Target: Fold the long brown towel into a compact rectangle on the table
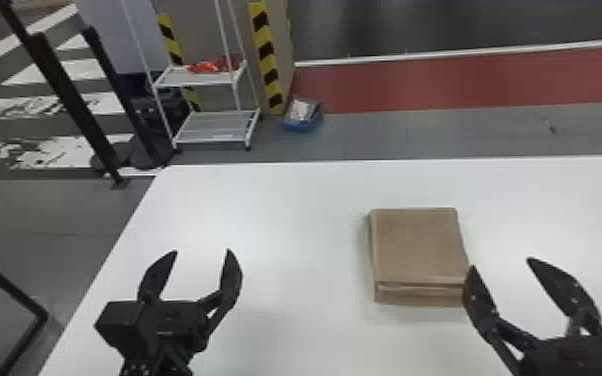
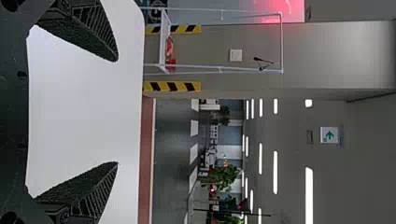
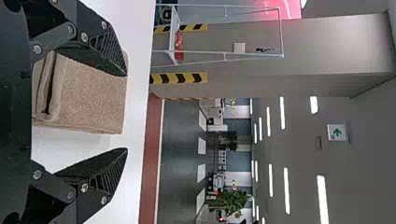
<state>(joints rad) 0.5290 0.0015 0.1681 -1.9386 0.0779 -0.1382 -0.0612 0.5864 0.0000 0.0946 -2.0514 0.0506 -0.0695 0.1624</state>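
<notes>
On the table (image 1: 265, 210): there's the towel (image 1: 417, 245), folded, just left of the right gripper (image 1: 501, 263).
Right gripper: spread wide, nothing held!
Left gripper (image 1: 202, 250): well apart, wide open, empty.

From my head view, the towel (image 1: 417, 245) lies on the table (image 1: 290, 225), between my left gripper (image 1: 202, 250) and right gripper (image 1: 501, 263), nearer the right one. Beyond the table, I see a rack (image 1: 185, 77) left of a bin (image 1: 302, 126).
</notes>
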